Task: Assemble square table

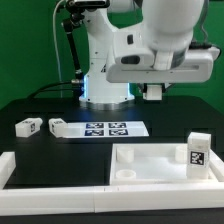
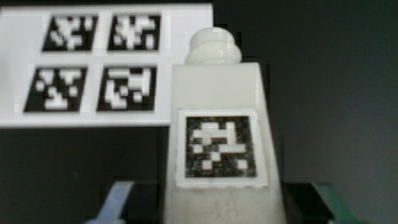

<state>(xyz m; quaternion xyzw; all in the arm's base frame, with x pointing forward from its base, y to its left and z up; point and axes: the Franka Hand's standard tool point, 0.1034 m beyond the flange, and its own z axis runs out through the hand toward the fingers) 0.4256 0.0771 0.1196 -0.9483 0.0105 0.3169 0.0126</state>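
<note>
— Where does the exterior view look from?
— From across the marker board (image 1: 105, 129), opposite the robot's base (image 1: 105, 88). It sits a little above table height, faces the base, and stands moderately far off. The square slab (image 1: 150, 160) lies on the camera's side of the board.
— And the wrist view?
— It rides at the gripper (image 2: 221, 205), very close, looking along a leg (image 2: 217, 120) toward the marker board behind it.
— What do both views share?
— The marker board, of which the wrist view catches only the tagged part.
</note>
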